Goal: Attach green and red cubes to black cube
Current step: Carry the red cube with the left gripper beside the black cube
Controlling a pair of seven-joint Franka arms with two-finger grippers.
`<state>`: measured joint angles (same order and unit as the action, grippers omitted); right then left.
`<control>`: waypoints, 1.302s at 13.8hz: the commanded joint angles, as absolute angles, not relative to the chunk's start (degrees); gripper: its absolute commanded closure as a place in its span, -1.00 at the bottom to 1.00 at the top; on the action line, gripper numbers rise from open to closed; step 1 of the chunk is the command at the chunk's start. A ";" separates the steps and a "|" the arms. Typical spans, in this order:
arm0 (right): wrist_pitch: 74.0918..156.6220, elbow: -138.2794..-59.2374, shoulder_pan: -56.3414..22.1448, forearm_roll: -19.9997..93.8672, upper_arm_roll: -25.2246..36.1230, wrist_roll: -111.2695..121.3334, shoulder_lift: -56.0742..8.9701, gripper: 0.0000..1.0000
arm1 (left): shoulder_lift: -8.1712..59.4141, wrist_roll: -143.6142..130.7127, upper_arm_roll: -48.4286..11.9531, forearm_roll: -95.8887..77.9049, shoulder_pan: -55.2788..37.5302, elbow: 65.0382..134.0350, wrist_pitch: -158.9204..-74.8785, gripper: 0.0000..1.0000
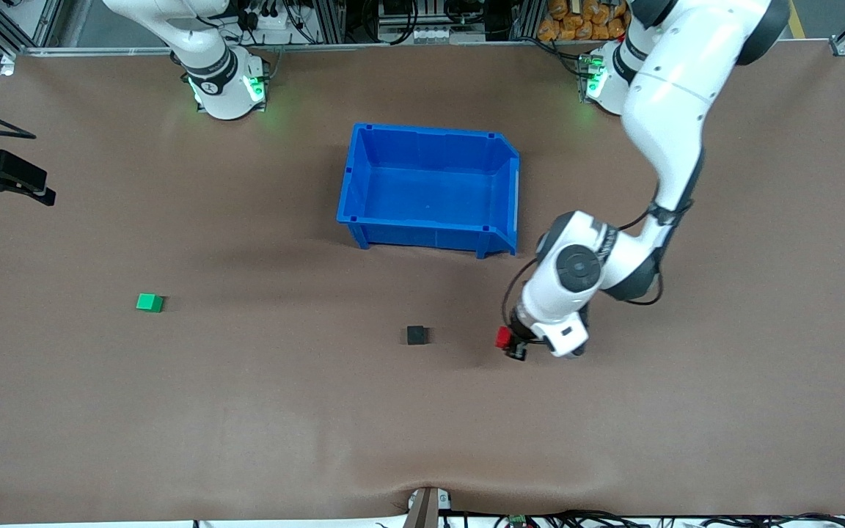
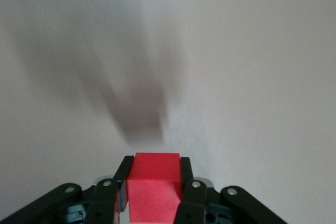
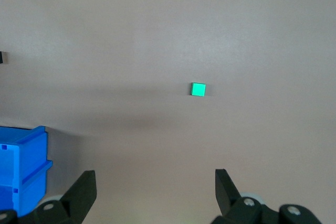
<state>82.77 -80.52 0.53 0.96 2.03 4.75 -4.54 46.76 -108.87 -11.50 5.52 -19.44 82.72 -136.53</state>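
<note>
STEP: carrying red cube (image 1: 503, 337) toward black cube (image 1: 416, 335), lower centre of frame | LEFT: left gripper (image 1: 513, 347) pinching red cube | RIGHT: right gripper (image 3: 155, 195) spread, waiting — over desk | NEXT: closing gap squarely | VIEWS: green cube (image 1: 149, 302) lower left in front view — absent from left wrist

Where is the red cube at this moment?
The red cube is clamped in the left gripper, beside the black cube, toward the left arm's end of the table.
</note>
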 commanded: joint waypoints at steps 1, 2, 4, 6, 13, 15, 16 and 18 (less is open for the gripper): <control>82.88 -80.42 1.05 1.67 1.76 4.04 -4.39 -1.00 | 51.15 -111.27 -11.07 1.69 -21.70 76.56 -134.21 1.00; 82.79 -80.42 1.05 1.67 1.76 4.04 -4.39 -1.00 | 51.33 -111.53 -11.07 -1.90 -21.97 76.38 -134.21 1.00; 82.79 -80.42 1.14 1.67 1.76 4.04 -4.39 -1.00 | 52.29 -112.32 -10.55 -7.27 -24.59 74.89 -133.86 1.00; 82.79 -80.42 1.06 1.67 1.76 4.04 -4.39 -1.00 | 55.27 -116.08 -10.20 -7.65 -26.97 70.77 -132.63 1.00; 82.88 -80.42 0.97 1.67 1.76 4.04 -4.39 -1.00 | 58.53 -117.42 -5.98 -7.65 -31.99 67.42 -132.63 1.00; 82.88 -80.42 0.97 1.67 1.76 4.04 -4.39 -1.00 | 59.67 -117.42 -5.98 -7.65 -31.91 65.66 -132.63 1.00; 82.88 -80.42 0.97 1.67 1.76 4.04 -4.39 -1.00 | 60.03 -117.42 -5.89 -7.65 -31.90 64.96 -132.63 1.00; 82.88 -80.42 1.05 1.58 1.76 4.13 -4.39 -1.00 | 60.21 -117.42 -5.54 -7.65 -31.90 64.69 -132.63 1.00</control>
